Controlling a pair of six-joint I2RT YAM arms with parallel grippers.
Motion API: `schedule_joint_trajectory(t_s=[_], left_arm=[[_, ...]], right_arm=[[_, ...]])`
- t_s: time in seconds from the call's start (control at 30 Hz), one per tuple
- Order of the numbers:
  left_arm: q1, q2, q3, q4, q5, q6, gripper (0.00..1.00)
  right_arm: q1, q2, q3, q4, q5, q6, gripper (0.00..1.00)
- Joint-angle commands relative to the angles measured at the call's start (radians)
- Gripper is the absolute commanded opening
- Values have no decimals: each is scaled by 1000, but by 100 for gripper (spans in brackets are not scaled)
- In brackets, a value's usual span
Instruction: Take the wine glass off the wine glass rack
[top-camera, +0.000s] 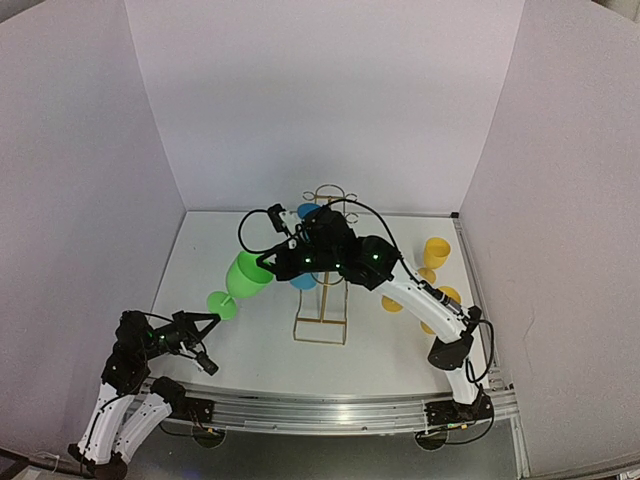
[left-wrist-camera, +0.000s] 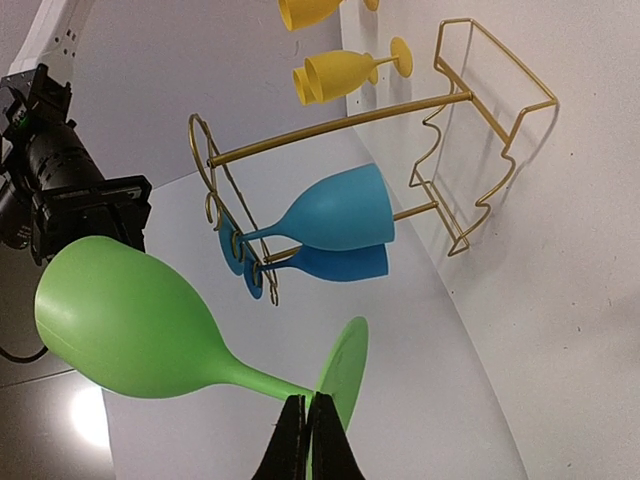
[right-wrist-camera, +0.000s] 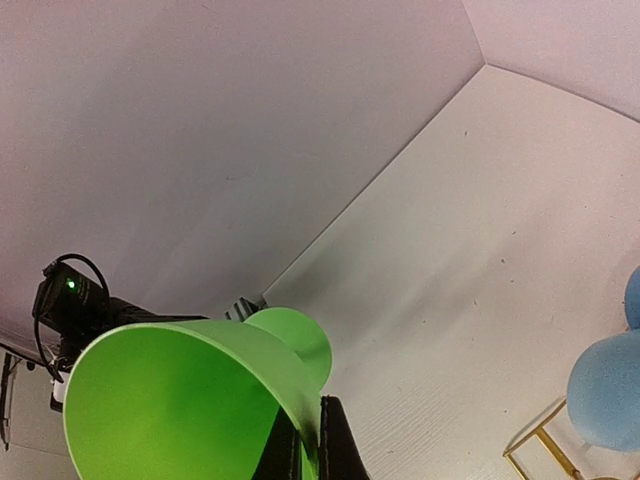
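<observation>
A green wine glass is held tilted in the air, left of the gold wire wine glass rack, apart from it. My right gripper is shut on the bowl's rim, one finger inside and one outside. My left gripper is shut on the edge of the foot. The green glass fills the lower left of the left wrist view, and its bowl the lower left of the right wrist view. The rack still carries two blue glasses.
The blue glasses hang on the rack behind my right arm. Several yellow glasses lie on the table right of the rack, also in the left wrist view. White walls enclose the table on three sides.
</observation>
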Motion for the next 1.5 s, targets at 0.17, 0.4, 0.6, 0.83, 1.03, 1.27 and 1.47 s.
schedule_joint_trajectory(t_s=[0.17,0.4,0.6,0.83,1.03,1.27,1.47], left_arm=[[2,37,130,-192,-57,-166,69],[1,197,428,-295,-150,-956,87],[2,385,686,-392,-166,-1759,76],[34,491,756,-402,-149,-2273,75],[44,583,813,-383,-148,-2349,74],[43,642,814,-472,-151,-2219,71],[24,672,804,-492,-169,-2150,69]], right_arm=[[26,-62,0,18,201,-68,0],[87,-46,30,28,466,-175,0],[147,4,31,59,666,-247,0],[180,95,50,81,840,-129,0],[212,159,91,105,917,-102,0],[217,191,89,125,895,-68,0],[225,216,106,169,853,-56,0]])
